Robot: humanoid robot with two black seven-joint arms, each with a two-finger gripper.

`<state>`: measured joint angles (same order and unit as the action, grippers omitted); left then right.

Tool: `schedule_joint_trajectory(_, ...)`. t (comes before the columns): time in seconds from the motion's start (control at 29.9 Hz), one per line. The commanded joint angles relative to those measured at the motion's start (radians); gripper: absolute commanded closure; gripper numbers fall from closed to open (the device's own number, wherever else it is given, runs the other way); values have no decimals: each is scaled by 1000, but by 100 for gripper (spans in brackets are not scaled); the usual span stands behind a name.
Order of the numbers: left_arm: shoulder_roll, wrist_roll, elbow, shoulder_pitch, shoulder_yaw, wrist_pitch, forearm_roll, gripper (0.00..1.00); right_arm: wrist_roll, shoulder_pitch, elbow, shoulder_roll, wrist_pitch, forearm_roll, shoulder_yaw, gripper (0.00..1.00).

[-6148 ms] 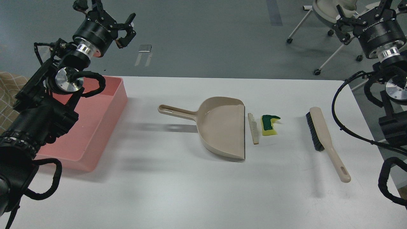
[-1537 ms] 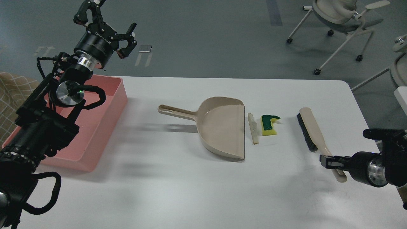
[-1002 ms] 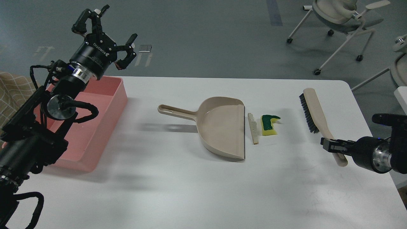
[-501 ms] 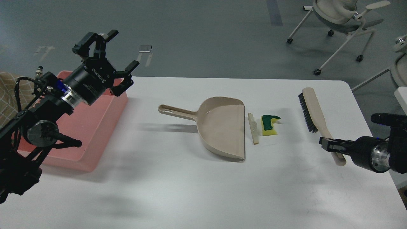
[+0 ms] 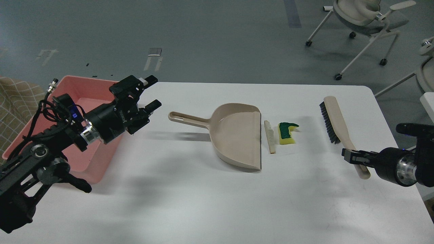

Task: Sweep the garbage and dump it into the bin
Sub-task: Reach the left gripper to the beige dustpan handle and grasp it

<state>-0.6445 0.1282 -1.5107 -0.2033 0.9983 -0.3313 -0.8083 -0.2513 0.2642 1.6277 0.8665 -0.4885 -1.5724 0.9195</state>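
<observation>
The garbage lies mid-table: a pale off-white strip point(image 5: 270, 137) and a yellow sponge piece with a dark green top point(image 5: 287, 133), both just right of the beige dustpan's point(image 5: 237, 135) open edge. The dustpan's handle point(image 5: 188, 119) points left. The pink bin point(image 5: 69, 101) stands at the left edge. My left gripper point(image 5: 152, 92) is open and empty, just left of the dustpan handle. My right gripper point(image 5: 352, 158) is shut on the handle of the beige black-bristled brush point(image 5: 334, 120), right of the garbage.
The white table point(image 5: 217, 203) ends at the right near my right arm. Office chairs point(image 5: 362, 17) stand on the grey floor beyond the far right corner. A checked cloth point(image 5: 13, 101) lies left of the bin.
My left gripper has swung down from above the bin and rightward toward the dustpan handle. My right gripper, gripping the brush handle, has lifted the brush and now holds about still.
</observation>
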Motion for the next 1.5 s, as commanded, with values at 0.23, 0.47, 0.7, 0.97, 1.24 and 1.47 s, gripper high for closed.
schedule_joint_trajectory(0.23,3,-10,33,-18,-190,124,-15,22,-2,0,1,-4,0,0,2,100)
schedule_joint_trajectory(0.47,89,-12,183,-99,-276,132,-15,26,-3,1,1,-3,0,2,15,100)
schedule_joint_trajectory(0.7,161,-12,271,-142,-291,133,-15,26,-3,0,0,-4,0,2,15,100)
schedule_joint_trajectory(0.97,247,-2,365,-166,-303,164,-14,26,-3,0,-2,-3,0,3,15,100)
schedule_joint_trajectory(1.24,275,-1,423,-194,-302,181,-12,25,-5,0,-3,-4,0,3,21,100)
schedule_joint_trajectory(1.47,285,-1,463,-225,-299,181,-9,25,-3,-2,-6,-4,0,3,21,100)
